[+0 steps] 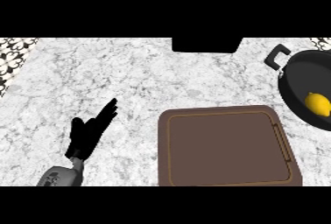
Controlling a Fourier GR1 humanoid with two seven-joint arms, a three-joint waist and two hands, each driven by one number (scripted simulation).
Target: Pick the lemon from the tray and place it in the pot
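Note:
A yellow lemon (317, 104) lies inside the black pot (298, 72) at the right edge of the head view. The pot has a black loop handle at its upper left. A brown tray (226, 146) with a raised rim sits on the counter in the lower middle, with nothing on it. My left hand (89, 131) rests open at the lower left, fingers straight and pointing up and to the right, well left of the tray. My right hand does not show in the view.
The speckled grey stone counter (116, 74) spreads across the view. A dark rectangular object (205, 44) sits at the counter's far edge. Patterned tiles (13, 54) show at the upper left corner.

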